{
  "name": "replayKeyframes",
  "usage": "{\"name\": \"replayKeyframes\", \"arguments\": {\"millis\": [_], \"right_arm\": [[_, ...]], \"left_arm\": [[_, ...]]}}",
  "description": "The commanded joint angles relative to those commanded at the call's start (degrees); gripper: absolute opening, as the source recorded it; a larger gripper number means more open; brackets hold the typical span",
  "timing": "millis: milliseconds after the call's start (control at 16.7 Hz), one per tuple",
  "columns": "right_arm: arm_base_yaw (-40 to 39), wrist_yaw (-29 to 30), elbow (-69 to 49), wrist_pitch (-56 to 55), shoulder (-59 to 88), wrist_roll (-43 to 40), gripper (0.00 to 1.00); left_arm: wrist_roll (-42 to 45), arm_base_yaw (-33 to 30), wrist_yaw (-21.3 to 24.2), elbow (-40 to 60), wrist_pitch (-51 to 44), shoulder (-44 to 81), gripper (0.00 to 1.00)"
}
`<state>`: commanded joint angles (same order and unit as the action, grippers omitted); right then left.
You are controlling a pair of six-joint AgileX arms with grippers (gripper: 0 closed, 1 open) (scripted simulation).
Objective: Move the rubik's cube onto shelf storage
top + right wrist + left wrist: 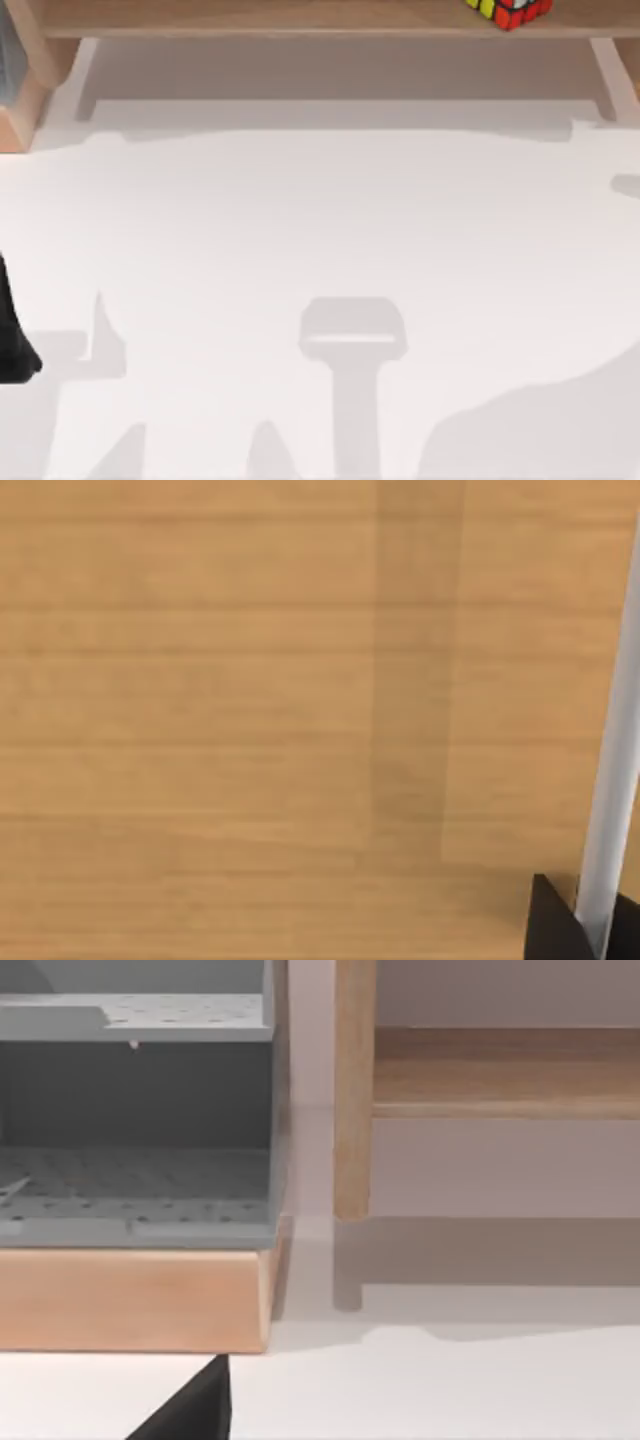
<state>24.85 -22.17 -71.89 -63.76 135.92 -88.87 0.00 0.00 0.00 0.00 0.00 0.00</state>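
The cube (508,12) sits on the shelf (300,20), toward the board's right end at the far edge of the table (320,250), so from where I stand the job looks essentially finished. The left arm (12,340) is parked at the table's left edge; its camera faces a shelf post (352,1090) and a grey rack (135,1110) on a wooden base. A dark finger tip (555,925) of the right gripper shows against wood grain, a pale grey bar right beside it. Whether either gripper is spread or closed, I cannot tell. What remains, I'd judge, is drawing the right arm back without nudging the cube. I see no legible brands or writing.
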Motion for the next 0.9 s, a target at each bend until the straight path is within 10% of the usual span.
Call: {"name": "replayKeyframes", "arguments": {"millis": [900], "right_arm": [[0.0,0.0,0.0,0.0,0.0,0.0,1.00]], "left_arm": [[0.0,0.0,0.0,0.0,0.0,0.0,1.00]]}}
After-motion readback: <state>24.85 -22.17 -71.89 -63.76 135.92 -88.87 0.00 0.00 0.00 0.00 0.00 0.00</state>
